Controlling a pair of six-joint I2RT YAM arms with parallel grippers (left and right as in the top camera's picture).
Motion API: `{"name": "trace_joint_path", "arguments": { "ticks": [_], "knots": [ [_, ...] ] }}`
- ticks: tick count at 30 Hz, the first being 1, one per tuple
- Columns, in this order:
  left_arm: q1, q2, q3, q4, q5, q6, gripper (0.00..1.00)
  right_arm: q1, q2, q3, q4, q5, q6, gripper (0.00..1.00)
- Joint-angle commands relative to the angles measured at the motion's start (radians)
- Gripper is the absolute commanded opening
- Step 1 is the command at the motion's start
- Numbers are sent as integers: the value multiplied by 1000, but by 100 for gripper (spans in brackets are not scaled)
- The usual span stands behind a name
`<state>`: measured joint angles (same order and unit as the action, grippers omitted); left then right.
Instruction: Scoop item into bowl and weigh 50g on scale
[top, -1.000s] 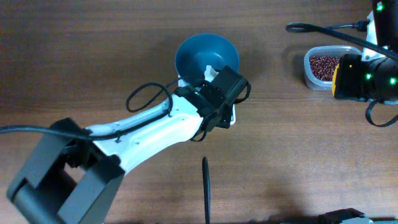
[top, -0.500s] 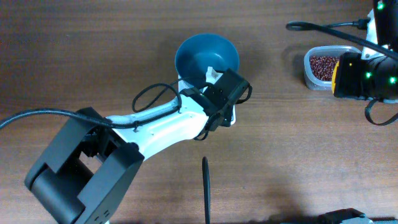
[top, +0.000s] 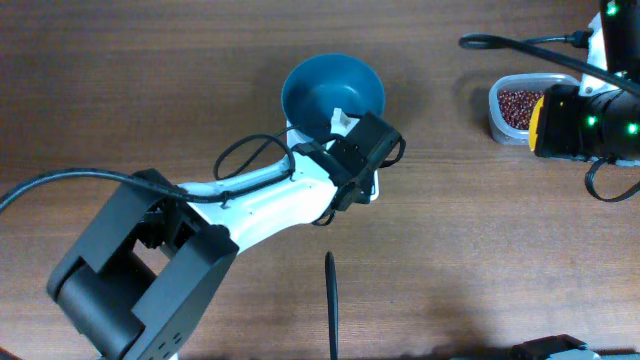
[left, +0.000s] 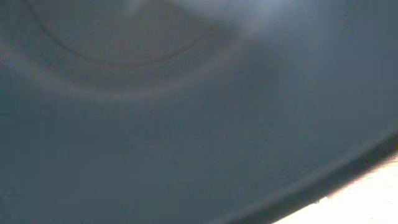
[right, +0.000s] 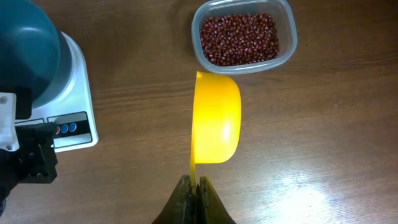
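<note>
Early on: bowl (top: 320, 85) sits on scale (right: 78, 81), looks empty, left claw (top: 345, 125) down at scale's front panel; right claw (right: 194, 186) clamps yellow scoop (right: 217, 118) near tub (right: 289, 50) w/ beans (right: 239, 38), so scooping & weighing not yet done

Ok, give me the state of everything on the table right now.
bowl: empty, on the scale
scale: loaded with bowl, readout hidden
tub: open, holding beans
scoop: on edge, gripped
left pincer: at the scale's buttons
right pincer: shut on scoop handle
</note>
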<state>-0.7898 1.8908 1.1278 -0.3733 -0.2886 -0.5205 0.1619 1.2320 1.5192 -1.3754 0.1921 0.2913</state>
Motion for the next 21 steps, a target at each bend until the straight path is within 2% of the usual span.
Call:
{"name": "trace_joint_path", "arguments": {
  "ticks": [1, 4, 6, 13, 15, 18, 20, 21],
  "knots": [
    [-2, 28, -35, -2, 14, -16, 0, -7, 4, 16, 3, -14, 1, 4],
    [-2, 23, -39, -14, 15, -16, 0, -7, 4, 16, 3, -36, 1, 4],
    [-2, -43, -29, -71, 9, -16, 0, -7, 4, 16, 3, -36, 1, 4],
    [-2, -469, -26, -346, 12, -16, 0, -7, 4, 16, 3, -59, 1, 4],
    [5, -600, -26, -433, -32, -16, 0, -7, 4, 16, 25, -57, 0, 4],
    [117, -775, -26, -430, -57, -16, 1, -7, 4, 16, 72, -58, -23, 4],
    [231, -844, -26, -539, 47, -6, 1, -7, 4, 16, 22, -83, -23, 4],
    [275, -858, -26, -617, 64, -5, 6, -7, 4, 15, -8, -99, -22, 4]
  ]
}}
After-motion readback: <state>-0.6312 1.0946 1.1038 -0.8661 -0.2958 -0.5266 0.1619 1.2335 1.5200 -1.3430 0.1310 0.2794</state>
